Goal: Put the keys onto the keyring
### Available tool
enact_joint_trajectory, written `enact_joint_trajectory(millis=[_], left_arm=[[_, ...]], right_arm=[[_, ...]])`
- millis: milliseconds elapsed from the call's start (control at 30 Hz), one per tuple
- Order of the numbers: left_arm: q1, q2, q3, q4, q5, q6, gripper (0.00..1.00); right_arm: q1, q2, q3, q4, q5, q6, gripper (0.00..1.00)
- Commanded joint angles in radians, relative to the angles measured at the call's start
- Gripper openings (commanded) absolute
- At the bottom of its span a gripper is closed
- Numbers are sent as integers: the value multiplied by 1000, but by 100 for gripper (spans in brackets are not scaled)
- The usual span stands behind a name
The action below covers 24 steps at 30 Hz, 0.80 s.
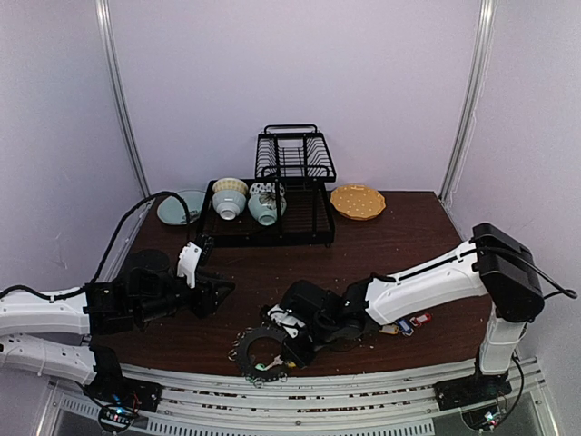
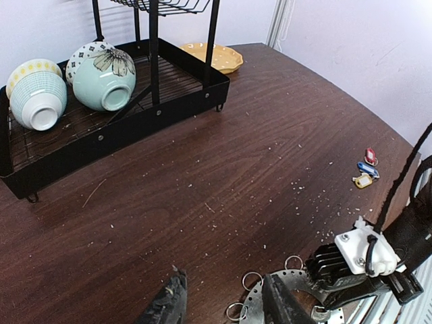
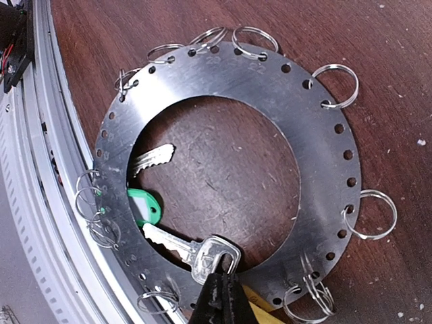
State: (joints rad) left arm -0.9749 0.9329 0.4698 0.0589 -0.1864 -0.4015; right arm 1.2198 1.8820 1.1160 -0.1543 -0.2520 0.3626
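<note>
The keyring (image 3: 324, 155), a flat grey disc with split rings round its edge, lies at the table's front edge (image 1: 247, 351). My right gripper (image 3: 223, 275) is shut on the head of a silver key (image 3: 202, 255) that lies across the disc's near rim; a yellow tag (image 3: 260, 302) shows beneath the fingers. A green-tagged key (image 3: 143, 206) lies in the disc's hole. Red (image 2: 370, 156), blue (image 2: 366, 168) and yellow (image 2: 363, 180) tagged keys lie together on the table to the right (image 1: 410, 322). My left gripper (image 2: 223, 277) is open and empty, raised above the table, behind the disc and to its left.
A black dish rack (image 1: 272, 218) with bowls (image 2: 101, 81) stands at the back. An orange scalloped plate (image 1: 357, 202) sits to its right and a pale green bowl (image 1: 174, 207) to its left. Crumbs are scattered over the table. Metal rails (image 3: 40, 202) run along the front edge.
</note>
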Motion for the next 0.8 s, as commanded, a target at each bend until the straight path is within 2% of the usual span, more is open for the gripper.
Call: enact_joint_trajectory(millis=[0,133,233,333,500,600,767], left_arm=[[2,-6,33,39,0,18,41],[3,-13,36,41,-2,27,41],[2,-24,37,62,17,50,41],[1,-43,40,113,97,107,37],[-2,-36,79,216,345,238,35],[-13,-12,143,255,474,312,30],[-59,-13,207,358,604,440,28]], right_arm=[[2,-46,5,-28,-1,-18,0],[-7,-149,-9,-1,16,-71,0],[-16,-281,-70,101,21,-117,0],[-43,-428,-202,308,4,-108,0],[-51,-612,-363,705,-33,-189,0],[-65,-655,-389,878,-112,-209,0],[-154,-633,-392,1184,-366,-88,0]])
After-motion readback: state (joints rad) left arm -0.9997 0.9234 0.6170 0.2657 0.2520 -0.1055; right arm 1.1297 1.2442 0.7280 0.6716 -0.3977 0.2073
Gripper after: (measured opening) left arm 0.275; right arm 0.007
